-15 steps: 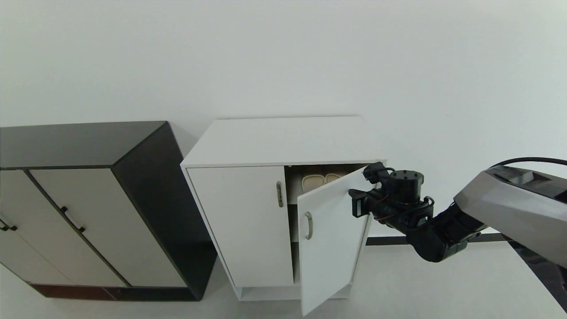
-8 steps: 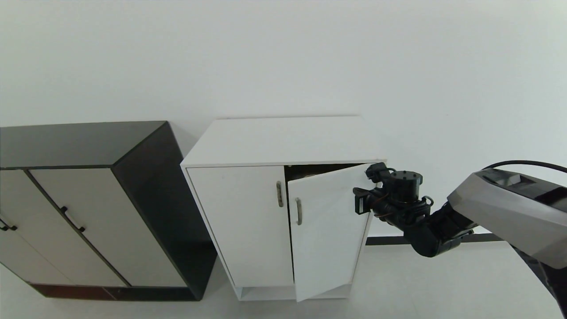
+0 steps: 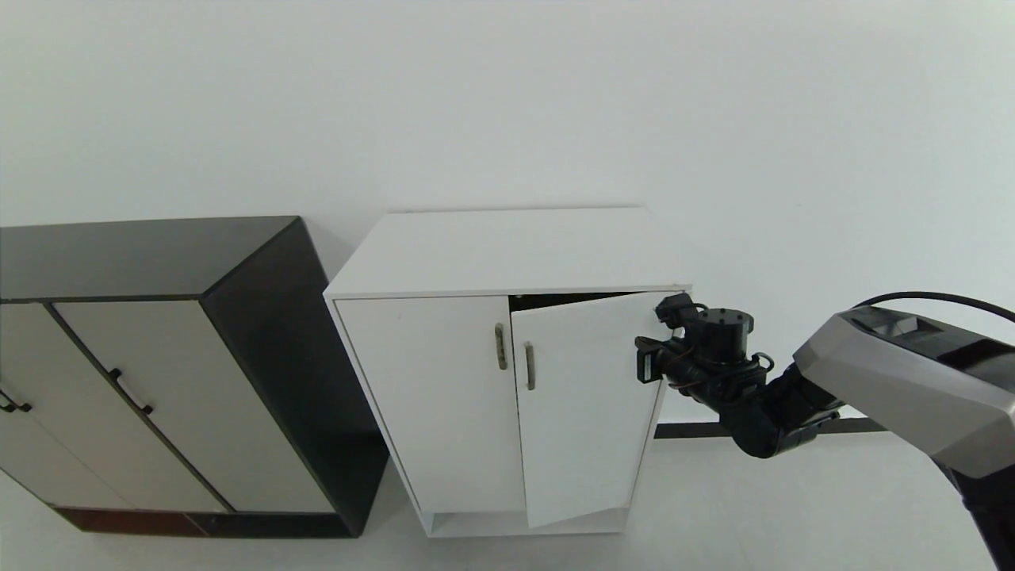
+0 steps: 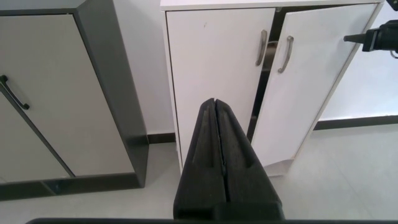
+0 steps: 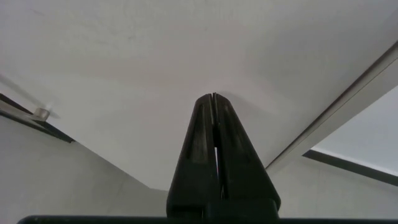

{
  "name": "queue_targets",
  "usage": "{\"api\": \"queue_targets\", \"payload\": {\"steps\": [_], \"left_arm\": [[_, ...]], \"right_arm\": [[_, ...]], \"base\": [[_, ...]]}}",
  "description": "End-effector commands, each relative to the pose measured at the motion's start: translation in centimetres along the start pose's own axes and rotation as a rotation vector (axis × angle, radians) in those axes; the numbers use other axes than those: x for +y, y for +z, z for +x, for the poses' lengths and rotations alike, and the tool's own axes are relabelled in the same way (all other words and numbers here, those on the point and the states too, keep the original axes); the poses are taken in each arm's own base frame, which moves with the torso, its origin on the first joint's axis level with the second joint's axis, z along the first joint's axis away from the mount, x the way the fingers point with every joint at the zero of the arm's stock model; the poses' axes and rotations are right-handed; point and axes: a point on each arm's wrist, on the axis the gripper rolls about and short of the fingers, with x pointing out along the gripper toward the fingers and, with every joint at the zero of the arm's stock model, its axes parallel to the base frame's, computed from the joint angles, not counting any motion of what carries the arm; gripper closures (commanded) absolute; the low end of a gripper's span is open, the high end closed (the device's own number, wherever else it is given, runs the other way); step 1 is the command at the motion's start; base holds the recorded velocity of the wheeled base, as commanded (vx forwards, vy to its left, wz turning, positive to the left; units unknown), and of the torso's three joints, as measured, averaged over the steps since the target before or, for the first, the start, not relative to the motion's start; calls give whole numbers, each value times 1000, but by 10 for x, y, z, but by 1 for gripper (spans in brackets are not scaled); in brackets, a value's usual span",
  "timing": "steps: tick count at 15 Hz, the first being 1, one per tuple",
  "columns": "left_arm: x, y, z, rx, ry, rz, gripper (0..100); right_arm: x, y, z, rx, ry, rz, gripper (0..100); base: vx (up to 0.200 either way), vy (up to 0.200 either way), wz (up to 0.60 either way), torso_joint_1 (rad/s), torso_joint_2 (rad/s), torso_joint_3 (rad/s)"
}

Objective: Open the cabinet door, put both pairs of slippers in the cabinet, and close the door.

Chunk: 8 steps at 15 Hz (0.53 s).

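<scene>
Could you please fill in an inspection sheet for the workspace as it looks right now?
Surface: pale floor, bare around the furniture.
Job's things: white cabinet; its right door is slightly ajar, with a dark gap along the top; the left door is shut.
Clutter: nothing seen.
Hands: right hand is shut, with its tip against the right door's outer face near the hinge side; left hand is shut, holds nothing and is back from the cabinet.
Cables: a black cable arcs over the right arm.
Surroundings: white wall, black cabinet on the left, dark baseboard.
</scene>
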Motion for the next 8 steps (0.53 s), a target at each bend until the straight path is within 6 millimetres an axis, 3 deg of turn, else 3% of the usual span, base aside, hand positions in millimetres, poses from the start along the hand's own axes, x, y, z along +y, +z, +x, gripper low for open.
{"api": "queue_targets", "payload": {"steps": [1,8], "left_arm": [[0,0,0,1,1,0,100],[0,0,0,1,0,0,100]], "right_arm": [[-1,-5,5,0,-2,0,100],[-2,-7,14,-15,-20,0,100]], "base": [[0,0,0,0,0,0],[0,0,0,0,0,0]]}}
